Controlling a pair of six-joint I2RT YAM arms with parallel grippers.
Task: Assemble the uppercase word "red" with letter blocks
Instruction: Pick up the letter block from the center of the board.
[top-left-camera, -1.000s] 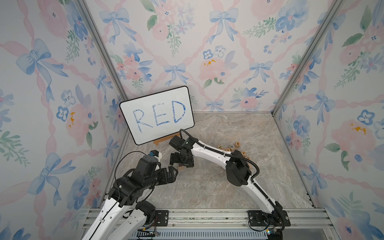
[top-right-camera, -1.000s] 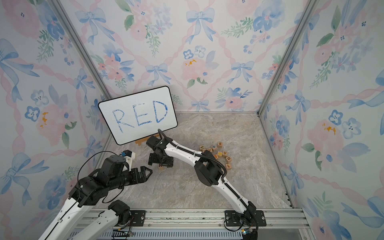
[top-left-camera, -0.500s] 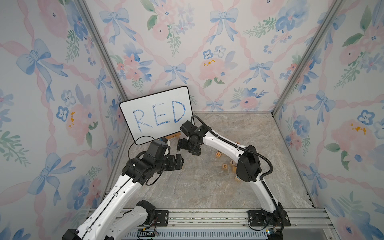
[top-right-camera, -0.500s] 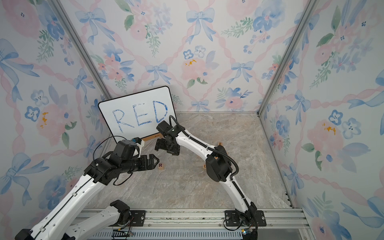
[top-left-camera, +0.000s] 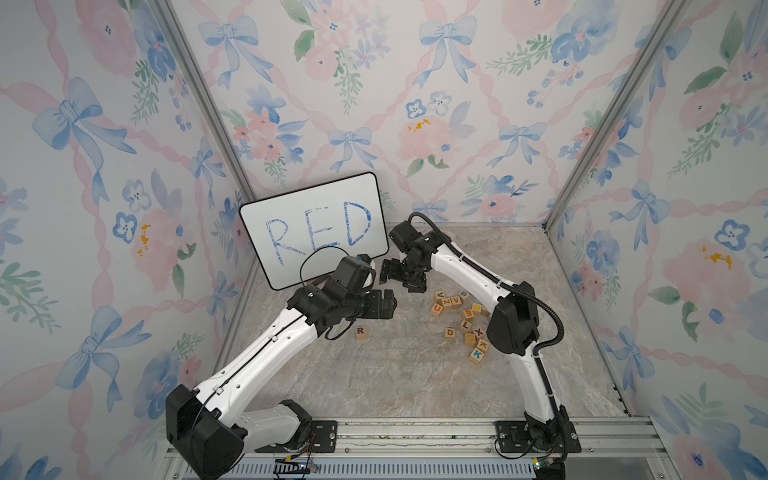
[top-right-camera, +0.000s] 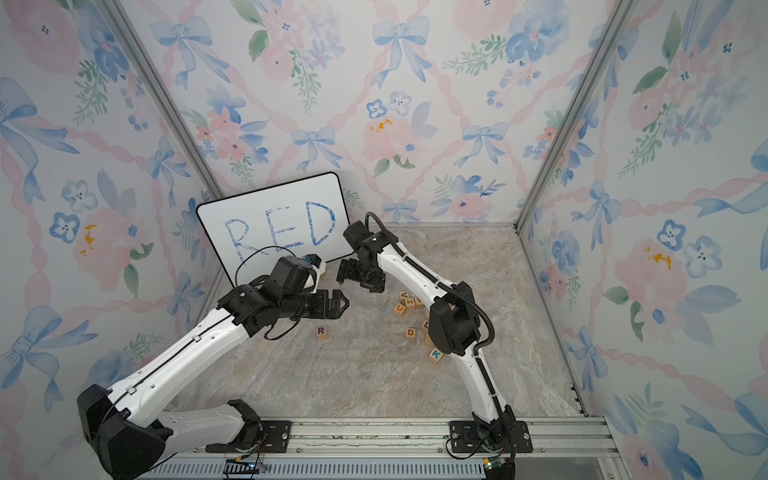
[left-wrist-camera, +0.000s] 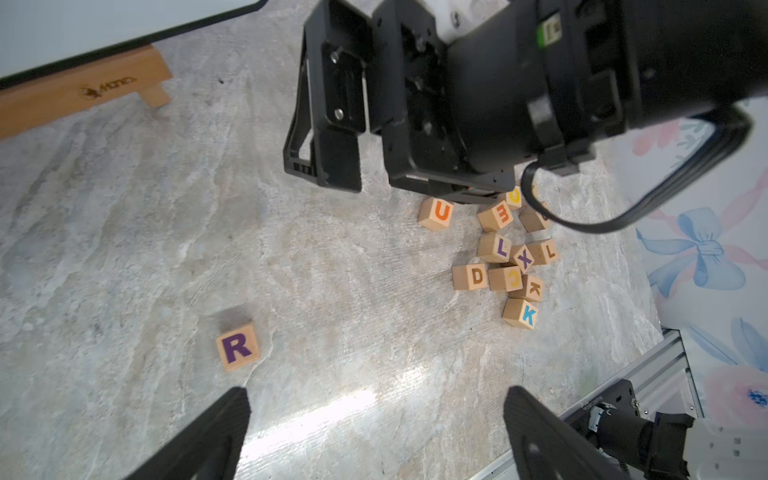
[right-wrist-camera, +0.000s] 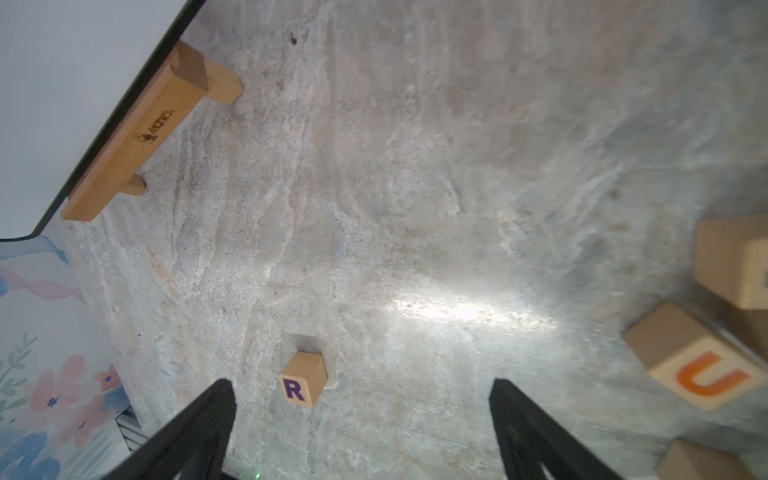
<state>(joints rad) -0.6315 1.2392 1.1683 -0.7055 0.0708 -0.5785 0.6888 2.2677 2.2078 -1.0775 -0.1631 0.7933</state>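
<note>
Currently, item one: R block (top-left-camera: 360, 331), purple letter up, alone on the bench (top-left-camera: 395, 382), left of the heap (top-left-camera: 461, 320) and well apart from it. Item two: the heap, loose blocks on the right, partly under the right forearm; it holds the E (left-wrist-camera: 496, 216), letter turned sideways and crowded by neighbours, and the D (left-wrist-camera: 469, 276), at its left edge. Step in hand, as judged: fetch the E for the spot right of the R. Method advised: descend straight over the E, fingers across its two freest faces, close squarely, lift clear before travelling so neighbours stay put, then set it close beside the R, letter up and upright. Left end effector (top-right-camera: 337, 303): fingers apart, empty, hovering near the R; arm stretched forward from the near-left base, wrist tilted well downward. Right end effector (top-left-camera: 401, 277): fingers wide apart, empty, pointing down between the board (top-left-camera: 311, 232) and the heap; elbow raised over the heap, forearm reaching far-left.
</note>
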